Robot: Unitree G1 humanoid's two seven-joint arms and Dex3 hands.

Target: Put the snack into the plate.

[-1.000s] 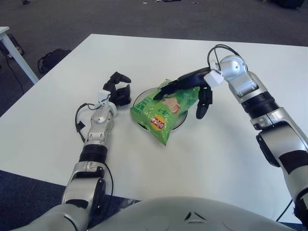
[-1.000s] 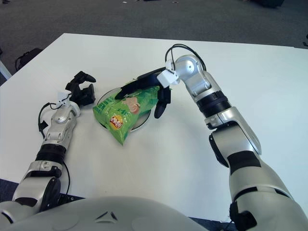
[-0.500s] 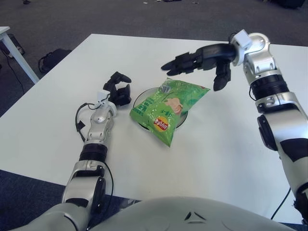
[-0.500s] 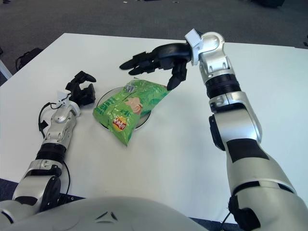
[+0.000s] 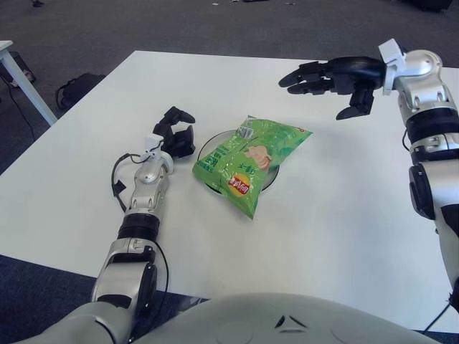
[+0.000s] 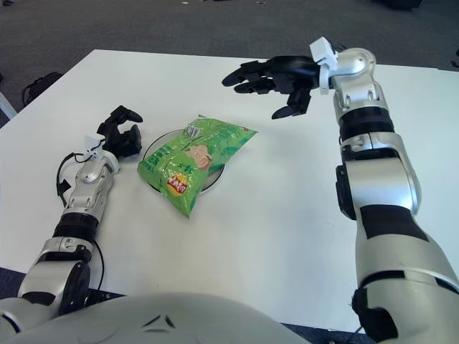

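Observation:
A green snack bag (image 5: 251,160) lies across the round plate (image 5: 209,147) in the middle of the white table, covering most of it; its lower end hangs past the plate's near rim. My right hand (image 5: 331,77) is raised above the table to the upper right of the bag, fingers spread, holding nothing. My left hand (image 5: 178,133) shows just left of the plate, fingers curled and empty.
The white table (image 5: 337,215) stretches wide around the plate. Its left edge drops to a dark carpet floor, where a black bag (image 5: 77,87) and a white table leg (image 5: 27,87) stand.
My right hand let go of the snack bag, which now lies on the plate, then lifted and drew away to the upper right. The left arm has not moved.

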